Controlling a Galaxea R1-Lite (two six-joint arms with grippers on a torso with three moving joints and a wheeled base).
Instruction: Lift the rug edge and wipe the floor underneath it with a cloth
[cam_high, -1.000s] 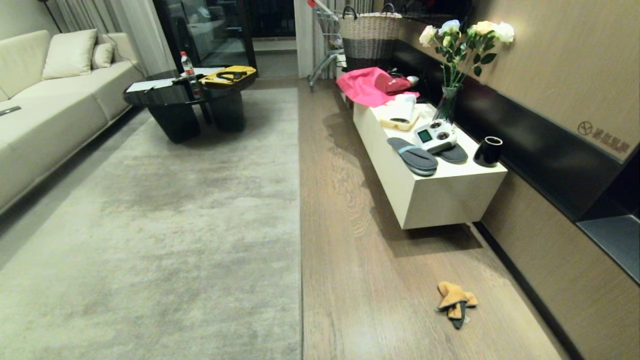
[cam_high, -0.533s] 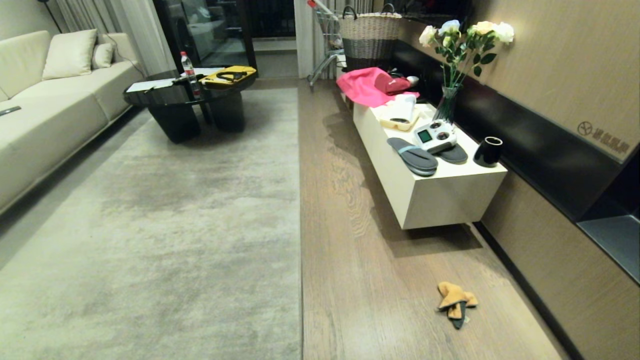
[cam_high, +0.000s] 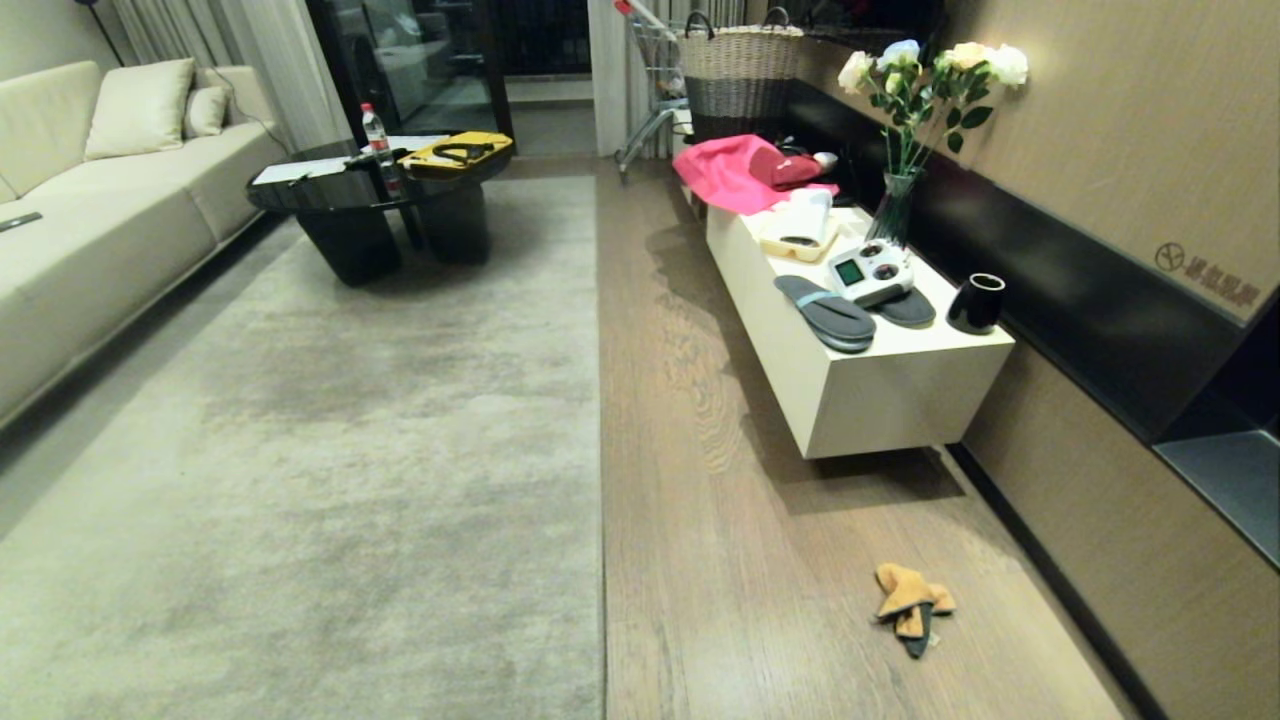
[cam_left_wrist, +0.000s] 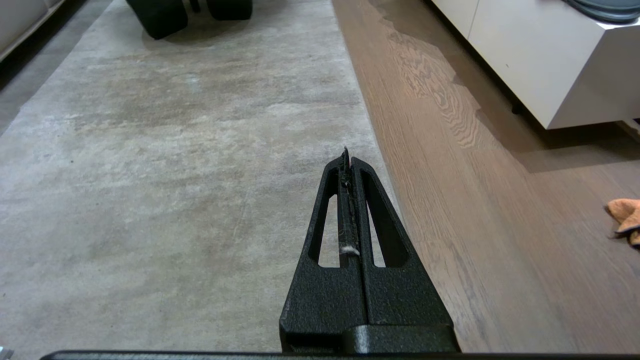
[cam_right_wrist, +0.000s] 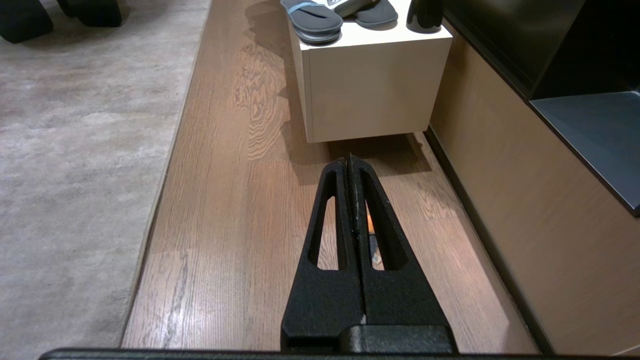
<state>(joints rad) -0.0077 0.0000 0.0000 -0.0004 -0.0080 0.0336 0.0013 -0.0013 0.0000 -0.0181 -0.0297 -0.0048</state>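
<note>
Nearest the robot, the left gripper (cam_left_wrist: 348, 152) hangs above the rug edge (cam_left_wrist: 372, 135), its two black fingers pressed together with nothing between them. The right gripper (cam_right_wrist: 351, 159) hangs over the bare floor (cam_high: 720, 560), likewise pressed together and empty; neither arm appears in the head view. The cloth (cam_high: 912, 596), a crumpled orange rag with a dark tip, lies on the floor to the right of the rug (cam_high: 300, 480), well apart from its edge and near the wall. The rug edge lies flat, running straight away from the viewer. Farther on, a white bench (cam_high: 880, 400) carries slippers (cam_high: 826, 312), a cup (cam_high: 975, 302) and a vase of flowers (cam_high: 905, 150). Beyond, a dark coffee table (cam_high: 370, 205) stands on the rug beside a sofa (cam_high: 90, 220).
</note>
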